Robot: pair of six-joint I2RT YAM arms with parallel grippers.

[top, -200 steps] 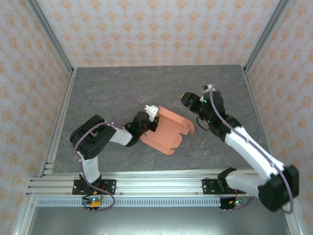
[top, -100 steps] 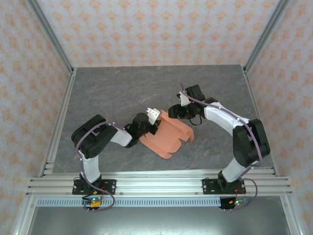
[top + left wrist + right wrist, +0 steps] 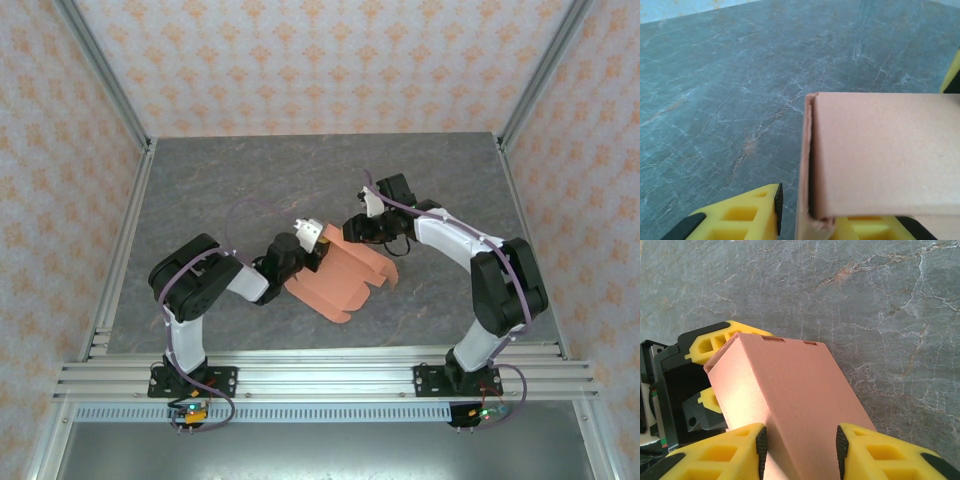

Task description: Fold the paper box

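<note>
Right claw (image 3: 800, 445) newly astride paper box (image 3: 345, 272)

Paper box (image 3: 880, 155) folded edge between yellow fingers (image 3: 747, 217) of left pincer (image 3: 807, 225), over grey marbled table (image 3: 715, 100).

From where I sit, both grippers crowd the middle of the table (image 3: 250, 170), with the box (image 3: 345, 275) wedged between them. Ahead of the left gripper (image 3: 318, 247), the box blocks the way right, and just past its far corner sits the right gripper (image 3: 352, 228), so I have almost no room there. In the right wrist view the box (image 3: 785, 390) stands between the yellow fingers (image 3: 730, 450), and the left gripper (image 3: 705, 370) sits right behind its far end. Behind and to the outer side of each gripper the gray slab lies bare to the walls (image 3: 60, 150). The rail (image 3: 300, 375) bounds the near edge.
</note>
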